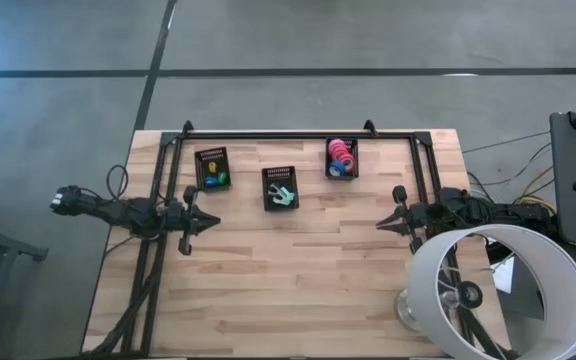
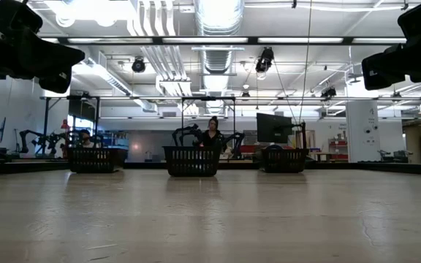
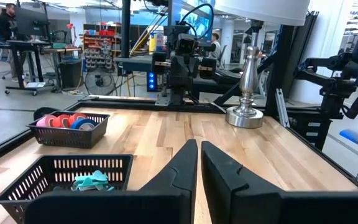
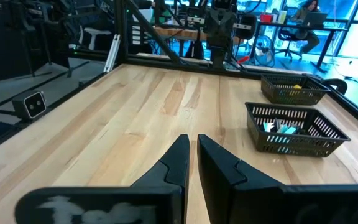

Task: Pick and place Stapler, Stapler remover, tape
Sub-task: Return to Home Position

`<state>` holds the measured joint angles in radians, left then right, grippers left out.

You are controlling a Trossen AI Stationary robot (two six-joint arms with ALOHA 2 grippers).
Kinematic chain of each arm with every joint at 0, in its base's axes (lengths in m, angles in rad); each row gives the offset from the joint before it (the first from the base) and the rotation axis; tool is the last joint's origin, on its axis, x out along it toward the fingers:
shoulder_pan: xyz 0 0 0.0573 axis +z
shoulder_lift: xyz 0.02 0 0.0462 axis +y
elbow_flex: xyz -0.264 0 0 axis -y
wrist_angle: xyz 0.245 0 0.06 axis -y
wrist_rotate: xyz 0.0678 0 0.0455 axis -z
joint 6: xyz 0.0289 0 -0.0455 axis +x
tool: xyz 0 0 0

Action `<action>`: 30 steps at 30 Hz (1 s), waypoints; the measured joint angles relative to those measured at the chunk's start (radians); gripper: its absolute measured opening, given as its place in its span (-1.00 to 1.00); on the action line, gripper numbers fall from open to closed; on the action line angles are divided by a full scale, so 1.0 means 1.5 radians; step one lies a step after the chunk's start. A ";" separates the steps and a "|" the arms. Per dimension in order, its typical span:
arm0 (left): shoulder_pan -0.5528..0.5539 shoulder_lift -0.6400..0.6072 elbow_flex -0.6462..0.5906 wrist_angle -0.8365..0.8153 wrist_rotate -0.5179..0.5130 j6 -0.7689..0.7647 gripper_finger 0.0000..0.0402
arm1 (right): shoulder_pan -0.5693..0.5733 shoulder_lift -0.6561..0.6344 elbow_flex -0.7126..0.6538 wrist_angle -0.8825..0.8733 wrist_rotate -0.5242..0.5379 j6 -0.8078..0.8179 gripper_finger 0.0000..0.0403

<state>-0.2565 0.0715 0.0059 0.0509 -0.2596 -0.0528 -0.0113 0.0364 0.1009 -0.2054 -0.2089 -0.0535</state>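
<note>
Our left claw (image 3: 199,149) hangs above the left side of the table (image 1: 298,280), fingers pressed together on nothing. Our right claw (image 4: 192,142) faces it from the right side, likewise pressed together and empty. Both are well apart from the bins.

The closest hazard, we judge, is the lamp (image 1: 493,290) just beside the right arm. Its shade overlaps that arm in the high view, so a wide swing there could tip it.

The tape (image 1: 340,153) lies in the right black bin (image 3: 67,137), red and pink rolls toward the railed far edge and the blue roll (image 3: 82,124) at the nearer end. Rings have no long axis of their own. Their row follows the bin's long side, running from the far edge toward the table's middle. We cannot tell whether each stands on edge or lies flat. They sit close to the rim, so a jolt might roll one out.
</note>
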 joint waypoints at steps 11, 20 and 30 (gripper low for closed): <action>0.000 0.000 0.000 0.000 0.000 0.000 -0.85 | 0.000 0.000 0.000 0.000 0.000 -0.001 -0.87; 0.000 0.000 0.000 0.000 0.000 0.000 -0.85 | 0.000 0.000 0.000 0.000 0.000 -0.001 -0.87; 0.000 0.000 0.000 0.000 0.000 0.000 -0.85 | 0.000 0.000 0.000 0.000 0.000 0.000 -0.87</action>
<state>-0.2567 0.0719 0.0059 0.0513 -0.2596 -0.0528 -0.0113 0.0364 0.1009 -0.2054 -0.2090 -0.0528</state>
